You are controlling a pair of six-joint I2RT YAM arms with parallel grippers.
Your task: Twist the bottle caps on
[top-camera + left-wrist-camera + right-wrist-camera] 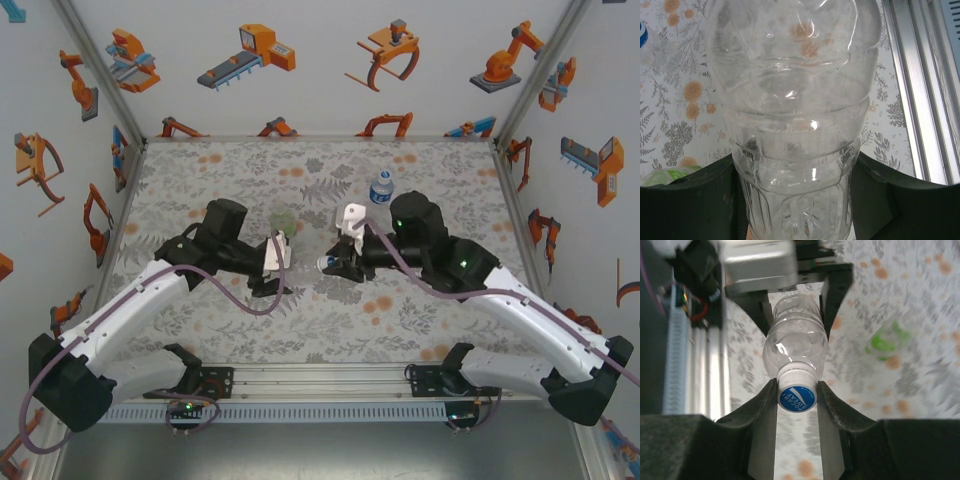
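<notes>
My left gripper [797,167] is shut on the lower body of the plain clear bottle [790,85], its dark fingers [695,200] pressing in from both sides. In the right wrist view that bottle [795,347] lies pointing at the camera. Its white cap with a blue printed top [797,394] sits on the neck. My right gripper [797,388] is shut on the cap, both fingers [762,410] touching its sides. From above, the left gripper [272,264] and right gripper [330,263] face each other at mid-table.
The green-tinted bottle [283,222] lies just behind the left gripper, also seen as a green blur [885,340]. The blue-labelled bottle [381,188] stands upright behind the right gripper. An aluminium rail [920,95] runs along the near table edge.
</notes>
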